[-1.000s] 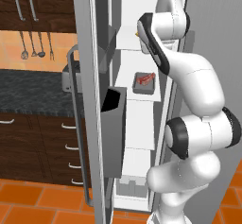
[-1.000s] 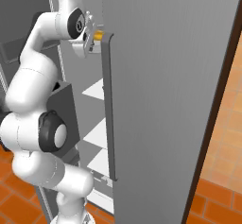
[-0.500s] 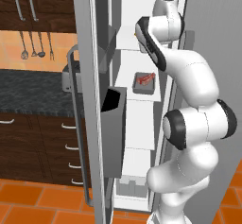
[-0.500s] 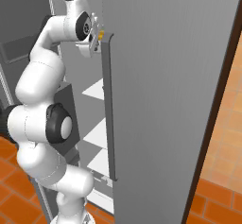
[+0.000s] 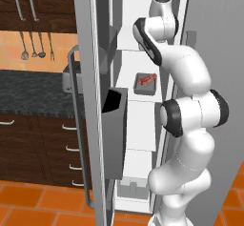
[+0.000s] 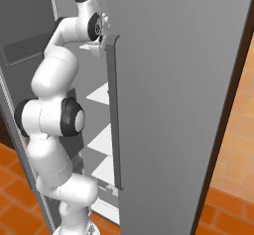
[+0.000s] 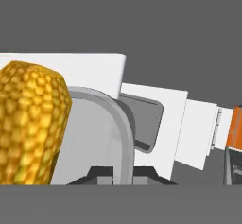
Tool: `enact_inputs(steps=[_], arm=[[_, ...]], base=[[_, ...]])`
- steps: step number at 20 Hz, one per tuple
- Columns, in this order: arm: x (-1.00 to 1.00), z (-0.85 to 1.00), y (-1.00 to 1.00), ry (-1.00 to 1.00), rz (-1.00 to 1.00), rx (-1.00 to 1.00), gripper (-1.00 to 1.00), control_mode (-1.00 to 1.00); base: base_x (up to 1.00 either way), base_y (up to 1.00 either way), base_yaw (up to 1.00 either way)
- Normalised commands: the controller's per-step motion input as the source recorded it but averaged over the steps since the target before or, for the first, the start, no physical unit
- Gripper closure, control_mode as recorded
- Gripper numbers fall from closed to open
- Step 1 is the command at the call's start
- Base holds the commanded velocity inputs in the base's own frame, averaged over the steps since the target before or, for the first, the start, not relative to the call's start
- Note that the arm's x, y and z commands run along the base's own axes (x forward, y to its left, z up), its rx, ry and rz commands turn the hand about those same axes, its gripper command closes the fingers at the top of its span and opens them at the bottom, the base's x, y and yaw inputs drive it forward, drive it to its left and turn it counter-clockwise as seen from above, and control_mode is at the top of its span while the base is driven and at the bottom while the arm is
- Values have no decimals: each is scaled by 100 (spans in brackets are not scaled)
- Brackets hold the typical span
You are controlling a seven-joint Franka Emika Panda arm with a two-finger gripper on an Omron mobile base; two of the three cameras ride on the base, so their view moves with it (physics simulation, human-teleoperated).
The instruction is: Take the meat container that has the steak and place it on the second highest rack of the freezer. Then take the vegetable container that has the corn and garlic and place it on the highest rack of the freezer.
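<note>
Freezer (image 5: 138, 39) interior: vegetable container (image 7: 101, 138) is being carried to the highest rack.
Left of the gripper (image 6: 101, 35), the steak (image 5: 147, 80) is seen racked below; fingers are clamped on the container's rim, corn (image 7: 29, 124) inside; it should be kept level and slid fully in.

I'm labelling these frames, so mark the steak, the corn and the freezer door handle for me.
steak (image 5: 147, 80), left base view, middle of the red slab.
corn (image 7: 29, 124), hand view, cob's yellow side.
freezer door handle (image 5: 71, 125), left base view, upright bar.
</note>
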Motion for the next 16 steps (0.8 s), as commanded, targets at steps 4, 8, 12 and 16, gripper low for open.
enact_inputs(steps=[4,8,12,16], arm=[[42,-1,-16,-1,0,0,100,-100],[24,-11,-10,0,0,0,100,-100],[17,-19,-2,1,0,0,100,-100],[10,-27,0,0,0,0,100,-100]], base=[[0,0,0],[0,0,0],[0,0,0],[0,0,0]])
